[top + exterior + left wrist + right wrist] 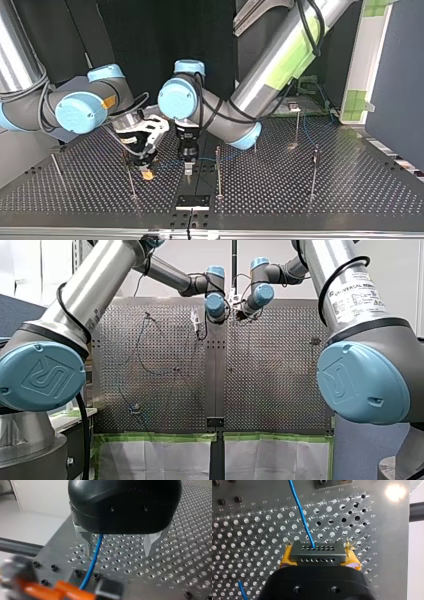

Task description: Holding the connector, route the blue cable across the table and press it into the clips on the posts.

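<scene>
1 connector [317, 553] crosswise, cable [299, 512] seemingly ahead.

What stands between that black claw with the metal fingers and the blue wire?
Nothing visible does. In the left wrist view the blue cable runs through the open gap of my left gripper, nearer one finger, with only the perforated table behind it. My right gripper is shut on the connector at its end.

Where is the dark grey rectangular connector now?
In the right wrist view, the connector sits clamped between my right gripper's yellow pads, its thin blue cable running ahead.
</scene>
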`<state>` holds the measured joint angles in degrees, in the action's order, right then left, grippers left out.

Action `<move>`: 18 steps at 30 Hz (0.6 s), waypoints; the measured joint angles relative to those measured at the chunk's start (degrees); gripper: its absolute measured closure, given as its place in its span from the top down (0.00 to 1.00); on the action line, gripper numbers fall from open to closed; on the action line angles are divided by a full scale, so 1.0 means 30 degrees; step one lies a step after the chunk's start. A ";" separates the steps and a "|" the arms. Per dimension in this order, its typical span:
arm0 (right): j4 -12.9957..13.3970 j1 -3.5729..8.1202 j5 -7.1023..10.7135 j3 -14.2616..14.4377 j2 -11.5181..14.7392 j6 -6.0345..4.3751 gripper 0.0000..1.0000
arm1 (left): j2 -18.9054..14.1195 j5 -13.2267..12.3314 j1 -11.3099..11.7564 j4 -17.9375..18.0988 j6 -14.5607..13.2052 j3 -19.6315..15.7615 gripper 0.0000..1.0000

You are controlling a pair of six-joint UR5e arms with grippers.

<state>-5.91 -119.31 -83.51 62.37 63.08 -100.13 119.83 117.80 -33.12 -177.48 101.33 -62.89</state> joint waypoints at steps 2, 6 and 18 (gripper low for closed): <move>0.0004 0.0000 0.0011 -0.0002 -0.0001 0.0000 0.00 | 0.0184 0.0223 -0.0047 -0.0106 0.0009 0.0374 1.00; -0.0009 0.0000 0.0026 -0.0002 -0.0014 0.0001 0.00 | 0.0297 0.0699 -0.0142 -0.0168 0.0043 0.0747 1.00; -0.0039 -0.0022 0.0035 -0.0001 -0.0028 0.0001 0.00 | 0.0318 0.1402 -0.0416 -0.0235 -0.0087 0.0814 0.15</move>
<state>-6.03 -119.38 -83.41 62.37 63.00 -100.12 120.79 122.01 -34.36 -178.19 101.07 -60.44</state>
